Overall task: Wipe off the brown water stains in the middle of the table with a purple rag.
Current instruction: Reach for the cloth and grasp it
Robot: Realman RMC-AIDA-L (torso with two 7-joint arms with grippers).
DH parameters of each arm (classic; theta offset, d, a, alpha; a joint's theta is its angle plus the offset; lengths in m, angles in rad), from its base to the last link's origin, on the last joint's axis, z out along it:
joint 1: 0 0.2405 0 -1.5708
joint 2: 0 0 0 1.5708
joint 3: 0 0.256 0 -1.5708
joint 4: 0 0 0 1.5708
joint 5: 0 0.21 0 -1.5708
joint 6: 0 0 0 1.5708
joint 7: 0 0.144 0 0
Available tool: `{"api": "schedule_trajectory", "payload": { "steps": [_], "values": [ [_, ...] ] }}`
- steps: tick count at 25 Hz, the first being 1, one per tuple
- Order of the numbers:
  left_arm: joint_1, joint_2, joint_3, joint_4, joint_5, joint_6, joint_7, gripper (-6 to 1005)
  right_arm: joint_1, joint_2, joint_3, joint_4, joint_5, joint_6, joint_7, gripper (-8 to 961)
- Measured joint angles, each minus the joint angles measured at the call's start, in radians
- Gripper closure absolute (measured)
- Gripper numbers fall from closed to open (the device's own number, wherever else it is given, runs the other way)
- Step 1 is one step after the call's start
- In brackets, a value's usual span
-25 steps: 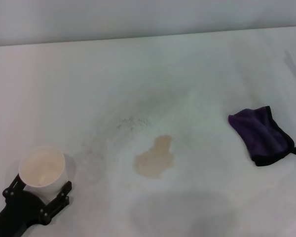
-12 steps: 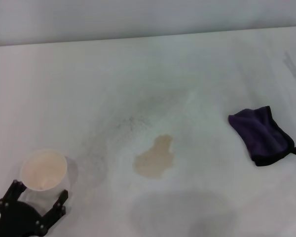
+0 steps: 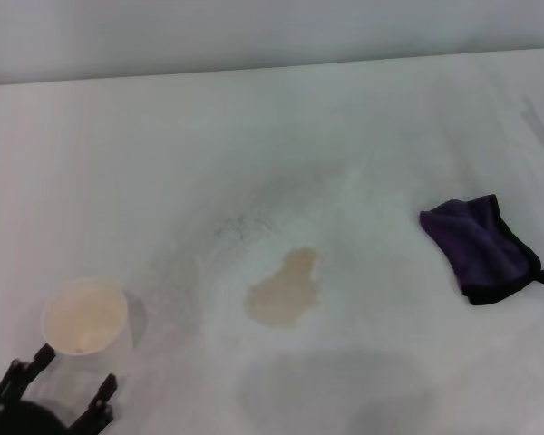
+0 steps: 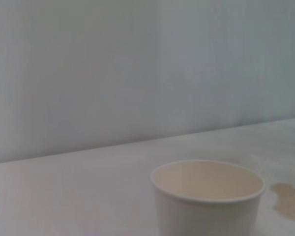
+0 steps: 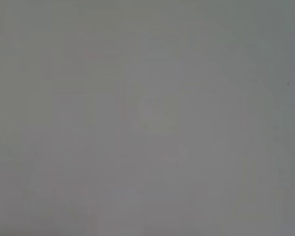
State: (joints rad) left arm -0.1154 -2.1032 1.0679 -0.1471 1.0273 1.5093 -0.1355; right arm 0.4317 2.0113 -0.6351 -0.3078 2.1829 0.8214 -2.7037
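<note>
Apparently smudged, the white table (image 3: 363, 118) holds brown water stains (image 3: 286, 290).

Head view: from above, angled forward and down over the table (image 3: 344, 118), stains (image 3: 284, 290) mid-frame, cup (image 3: 84, 316) at 8 o'clock. Left wrist view: low, near table level, close in front of the cup (image 4: 207, 196), facing the far wall; shares cup and stains (image 4: 289, 200) at 4 o'clock. Right wrist view: blank grey only.

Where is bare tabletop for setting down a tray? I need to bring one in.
Broad bare table lies behind the paper cup, brown water stains and purple rag. The near-left corner is crowded: the open left gripper sits just in front of the cup.
</note>
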Motion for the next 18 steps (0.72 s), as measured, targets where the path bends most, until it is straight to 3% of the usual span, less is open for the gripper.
{"api": "schedule_trajectory", "payload": {
  "steps": [6,12,18],
  "values": [
    [0.058,0.004,0.004,0.001,-0.070,0.037,0.031,127,-0.005,0.002,-0.002,0.005,0.000,0.018,0.044,109],
    [0.078,0.013,0.004,0.006,-0.247,0.057,0.024,127,-0.019,0.003,-0.022,-0.003,0.000,0.030,0.153,108],
    [0.049,0.023,0.005,0.031,-0.419,0.062,0.018,128,-0.060,-0.005,-0.127,-0.119,-0.036,-0.010,0.530,109]
  ]
}}
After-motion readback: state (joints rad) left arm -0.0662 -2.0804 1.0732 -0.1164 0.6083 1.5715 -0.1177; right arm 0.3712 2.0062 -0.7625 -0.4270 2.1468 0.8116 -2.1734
